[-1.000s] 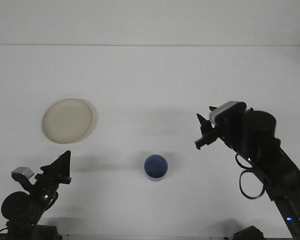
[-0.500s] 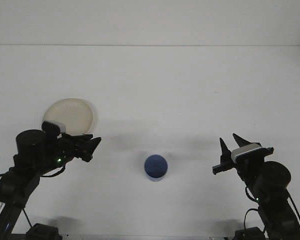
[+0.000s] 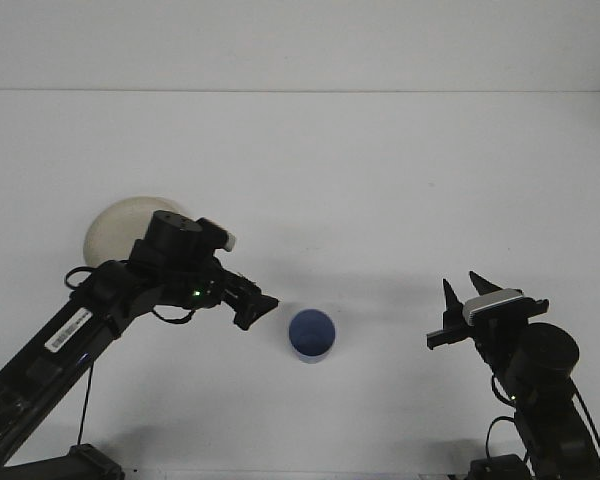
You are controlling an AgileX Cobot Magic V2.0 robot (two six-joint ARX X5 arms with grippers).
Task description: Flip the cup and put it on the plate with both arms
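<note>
A blue cup (image 3: 311, 334) stands upright on the white table, mouth up, in the lower middle of the front view. A cream plate (image 3: 115, 228) lies at the left, partly hidden behind my left arm. My left gripper (image 3: 257, 308) reaches in from the left and sits just left of the cup, with a small gap to its rim; whether its fingers are open or shut does not show. My right gripper (image 3: 458, 303) stands open at the lower right, well away from the cup, with nothing between its fingers.
The white table (image 3: 330, 170) stretches back to a pale wall. My left arm (image 3: 90, 320) crosses the lower left diagonally, over the plate's near edge. The right arm's base (image 3: 540, 400) fills the lower right corner.
My left arm has swung up and to the right, from the lower left corner to beside the cup. My right arm pulled back and down to the lower right, then stayed still.
</note>
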